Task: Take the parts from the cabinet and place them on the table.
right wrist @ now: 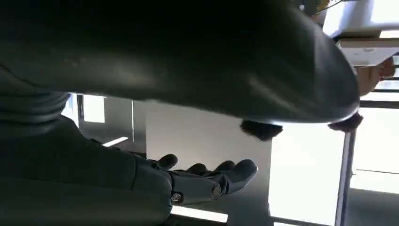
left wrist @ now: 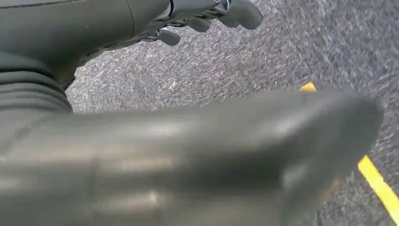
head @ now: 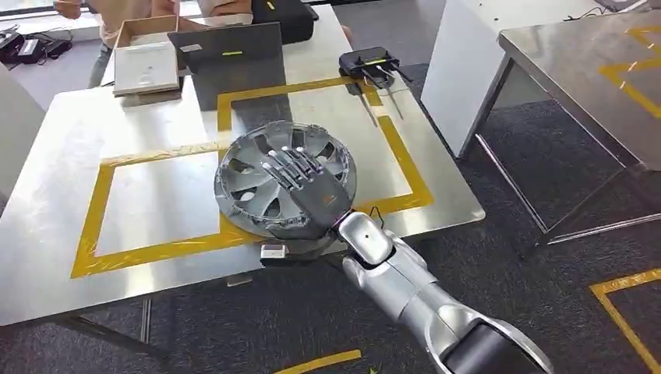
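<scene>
Silver-grey plastic spoked hubcap [head: 284, 178] lies flat on the shiny metal counter [head: 156, 195], frame centre, overlapping the yellow tape rectangle [head: 93, 226]. Right robot hand [head: 308, 191] lies on top of it, fingers straight and together; real grip can't be confirmed. Left robot hand [left wrist: 207, 16] hangs over grey carpet, fingers loosely curled, holding nothing. Hubcap is likely light, thin, slightly flexy, slippery; best held at the rim or through a spoke opening.

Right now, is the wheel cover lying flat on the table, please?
Flat: the wheel cover lies face-down on the table, under the right hand.
</scene>
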Robot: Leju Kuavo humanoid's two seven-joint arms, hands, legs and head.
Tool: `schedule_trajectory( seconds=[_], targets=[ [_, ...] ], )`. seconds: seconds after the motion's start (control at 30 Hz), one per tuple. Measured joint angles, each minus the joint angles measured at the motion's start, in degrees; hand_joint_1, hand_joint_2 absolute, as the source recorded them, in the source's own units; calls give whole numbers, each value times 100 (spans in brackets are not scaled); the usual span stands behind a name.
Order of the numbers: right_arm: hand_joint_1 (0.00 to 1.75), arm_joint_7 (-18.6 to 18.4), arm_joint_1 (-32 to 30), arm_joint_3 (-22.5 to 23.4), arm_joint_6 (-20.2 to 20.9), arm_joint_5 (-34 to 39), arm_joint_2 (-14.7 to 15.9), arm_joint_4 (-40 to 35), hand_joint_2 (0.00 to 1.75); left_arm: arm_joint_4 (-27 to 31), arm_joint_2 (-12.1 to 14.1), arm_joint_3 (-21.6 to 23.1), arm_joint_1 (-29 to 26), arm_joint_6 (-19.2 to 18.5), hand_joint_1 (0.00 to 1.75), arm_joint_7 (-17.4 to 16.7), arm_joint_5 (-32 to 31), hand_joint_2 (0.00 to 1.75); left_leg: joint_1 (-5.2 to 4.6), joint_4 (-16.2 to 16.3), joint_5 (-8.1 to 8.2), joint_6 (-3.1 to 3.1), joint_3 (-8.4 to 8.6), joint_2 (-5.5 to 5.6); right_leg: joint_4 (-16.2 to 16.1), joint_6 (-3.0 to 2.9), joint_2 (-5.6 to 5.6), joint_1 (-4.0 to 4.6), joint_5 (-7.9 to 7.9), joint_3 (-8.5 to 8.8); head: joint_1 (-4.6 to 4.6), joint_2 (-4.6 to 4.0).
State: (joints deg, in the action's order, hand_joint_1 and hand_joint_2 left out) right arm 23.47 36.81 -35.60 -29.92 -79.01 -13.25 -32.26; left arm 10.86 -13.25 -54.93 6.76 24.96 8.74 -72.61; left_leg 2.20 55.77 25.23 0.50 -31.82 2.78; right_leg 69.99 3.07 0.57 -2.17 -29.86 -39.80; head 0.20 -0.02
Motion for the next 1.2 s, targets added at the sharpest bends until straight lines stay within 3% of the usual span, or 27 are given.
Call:
schedule_trajectory(
  seconds=[0.07,0.1,0.13,0.17,0.23,0.27,0.3,0.33,0.4,0.43,0.47,0.5,0.57,0.6,0.63,0.73,0.77,0.8,0.83,0.9,0.93,0.97,1.0,1.07,1.1,1.13,1.2],
  targets=[
    [0,-2,-29,9,0,17,0,-98,0,2,0,0,5,-2,0,-7,-9,0,65,149,58,115,-78,0,-997,111,-9,-89,342,602,4,0],
    [0,-6,-42,15,-2,33,0,-142,0,17,31,0,7,-2,0,-11,-11,0,57,206,81,194,-148,16,-992,114,76,-42,207,638,15,0],
    [0,-7,-83,24,-9,37,0,-195,0,13,31,0,5,-2,0,-9,-15,0,43,262,110,257,-191,42,-876,-19,147,-34,374,521,17,0],
    [0,-17,-98,35,-4,39,7,-220,0,17,33,0,5,-2,0,-7,-24,0,35,311,129,299,-194,50,-978,-94,131,-53,193,553,15,0],
    [0,-28,-157,37,-4,37,4,-313,0,20,46,2,-11,-2,0,-15,-61,0,66,259,71,386,-236,84,-892,-223,110,-35,228,490,15,0],
    [0,-46,-183,37,-9,39,4,-343,0,13,48,2,-25,-2,0,-17,-66,0,84,312,95,400,-246,9,-928,-300,67,-41,278,466,-4,0],
    [0,-52,-208,39,-11,39,4,-374,0,13,55,2,-30,-2,0,-26,-74,0,71,480,291,373,-309,-149,-945,-352,48,-18,314,444,-22,0],
    [0,-59,-228,44,-26,41,13,-397,0,13,61,4,-27,-2,0,-48,-100,0,64,828,592,355,-436,-214,-953,-389,31,1,352,412,-28,0],
    [0,-70,-309,70,-55,50,31,-446,0,13,63,18,-17,-15,0,-94,-149,0,18,1702,1111,334,-734,-224,-950,-423,-38,52,416,322,-35,0],
    [0,-90,-363,83,-52,50,42,-468,0,11,66,28,-20,-39,0,-94,-175,0,5,1953,1205,316,-785,-224,-949,-435,-63,81,449,279,-33,0],
    [0,-109,-416,92,-46,48,61,-492,0,11,70,46,-30,-53,0,-96,-192,0,-12,1957,1170,293,-719,-225,-948,-441,-85,108,478,238,-35,0],
    [0,-127,-464,105,-48,50,85,-518,0,11,74,59,-41,-59,0,-96,-220,0,-38,1696,1018,244,-517,-226,-948,-439,-106,133,519,194,-33,0],
    [0,-136,-518,149,-94,101,125,-570,0,13,83,107,-57,-63,0,-92,-291,0,-107,732,673,117,122,-245,-948,-423,-123,156,592,127,-35,0],
    [0,-118,-535,170,-127,118,144,-603,0,18,107,118,-56,-63,0,-96,-306,0,-150,297,755,67,349,-286,-948,-402,-138,155,630,110,-31,0],
    [0,-96,-556,184,-138,159,166,-616,0,17,118,138,-72,-66,0,-109,-310,0,-178,369,616,94,373,-306,-978,-364,-137,165,675,121,-18,0],
    [0,-35,-633,236,-140,236,184,-629,0,15,149,179,-115,-136,0,-221,-372,0,-225,323,549,-4,251,-283,-1054,-236,-151,137,805,137,-37,0],
    [0,-42,-661,258,-140,256,210,-627,0,11,153,188,-137,-160,0,-260,-398,0,-166,250,451,-62,222,-291,-1063,-193,-146,154,831,108,-37,0],
    [0,-44,-692,269,-140,273,232,-629,0,11,164,192,-138,-188,0,-326,-428,0,-165,230,375,-98,207,-304,-977,-166,-108,131,633,52,-33,0],
    [0,-46,-721,280,-140,295,258,-629,0,11,175,205,-139,-201,0,-382,-454,0,-165,226,308,-160,125,-303,-728,-144,-93,133,298,-37,-22,0],
    [0,-46,-805,306,-157,343,291,-627,0,11,186,253,-160,-253,0,-491,-498,0,-172,235,180,-176,-40,-294,132,-96,-79,132,-320,-272,-22,0],
    [0,-39,-856,310,-166,358,297,-627,0,11,188,260,-177,-258,0,-531,-507,0,-175,246,123,-176,-125,-294,508,-82,-71,134,-441,-350,-20,0],
    [0,-33,-897,315,-173,376,308,-627,0,11,194,271,-189,-280,0,-566,-522,0,-175,263,72,-168,-209,-293,642,-80,-71,133,-391,-320,-20,0],
    [0,-26,-928,317,-184,398,315,-627,0,11,199,282,-198,-289,0,-577,-527,0,-175,286,31,-157,-286,-292,522,-84,-71,132,-246,-170,-22,0],
    [0,24,-956,332,-236,446,315,-627,0,11,210,284,-202,-288,0,-577,-531,0,-174,338,-39,-122,-421,-289,-295,-117,-66,132,76,459,-20,0],
    [0,55,-956,337,-262,459,315,-627,0,11,212,284,-199,-288,0,-575,-527,0,-174,375,-69,-95,-459,-286,-817,-150,-45,135,32,838,-20,0],
    [0,91,-966,352,-313,474,315,-627,0,13,219,284,-202,-288,0,-570,-507,0,-195,392,-103,-48,-511,-272,-1059,-212,-27,181,-91,963,-24,0],
    [0,125,-986,406,-367,524,321,-618,0,11,247,284,-205,-288,0,-566,-476,0,-192,379,-176,21,-493,-267,-1050,-293,-30,187,-24,916,9,0]
  ],
)
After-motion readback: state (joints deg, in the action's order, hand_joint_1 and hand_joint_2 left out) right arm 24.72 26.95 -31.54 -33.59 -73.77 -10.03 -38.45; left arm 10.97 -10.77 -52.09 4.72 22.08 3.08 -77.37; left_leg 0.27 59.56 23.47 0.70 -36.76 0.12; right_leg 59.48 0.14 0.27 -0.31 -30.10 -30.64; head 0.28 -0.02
